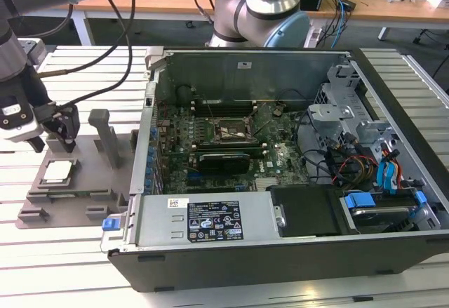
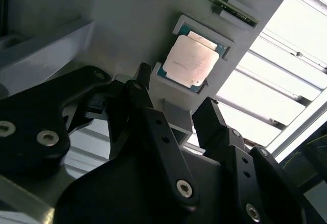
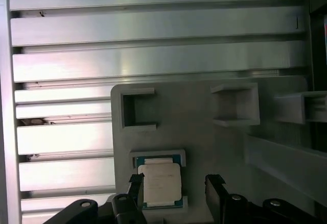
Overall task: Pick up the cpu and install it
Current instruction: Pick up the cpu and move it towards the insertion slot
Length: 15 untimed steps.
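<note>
The cpu point(image 1: 57, 171) in its tray pocket, my hand point(image 1: 55, 142) open above it.

The cpu lies flat, metal plate up, in a square pocket of the grey fixture tray point(image 1: 84, 182). The tray sits on the slatted counter point(image 1: 70, 259) at the exterior view's left, just beside the open computer case point(image 1: 210, 220). My hand hovers close over the chip, black fingers point(image 2: 148, 112) spread and holding nothing.

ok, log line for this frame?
phase: pre-grasp | gripper: open, poised over cpu | cpu: lying in grey fixture tray, not lifted | computer case: open, cpu not installed
</note>
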Available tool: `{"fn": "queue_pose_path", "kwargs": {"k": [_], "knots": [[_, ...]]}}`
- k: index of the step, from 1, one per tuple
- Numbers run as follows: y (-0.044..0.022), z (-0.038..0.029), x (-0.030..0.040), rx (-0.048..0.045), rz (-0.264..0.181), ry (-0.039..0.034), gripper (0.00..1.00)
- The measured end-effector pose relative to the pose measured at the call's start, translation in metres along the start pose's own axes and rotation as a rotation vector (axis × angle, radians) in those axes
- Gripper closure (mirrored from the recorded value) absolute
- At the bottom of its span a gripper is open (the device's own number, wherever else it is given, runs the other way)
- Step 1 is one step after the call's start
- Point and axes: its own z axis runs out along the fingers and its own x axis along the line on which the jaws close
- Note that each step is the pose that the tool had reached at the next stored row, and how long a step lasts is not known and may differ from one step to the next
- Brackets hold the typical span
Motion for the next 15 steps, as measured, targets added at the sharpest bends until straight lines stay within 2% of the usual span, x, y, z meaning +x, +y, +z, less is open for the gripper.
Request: {"fn": "queue_pose_path", "kwargs": {"k": [2, 15], "knots": [[0.0000, 0.0056, 0.0002, 0.0000, 0.000, 0.0000, 0.40], [-0.0002, 0.0229, 0.0006, 0.0000, 0.000, 0.0000, 0.40]]}}
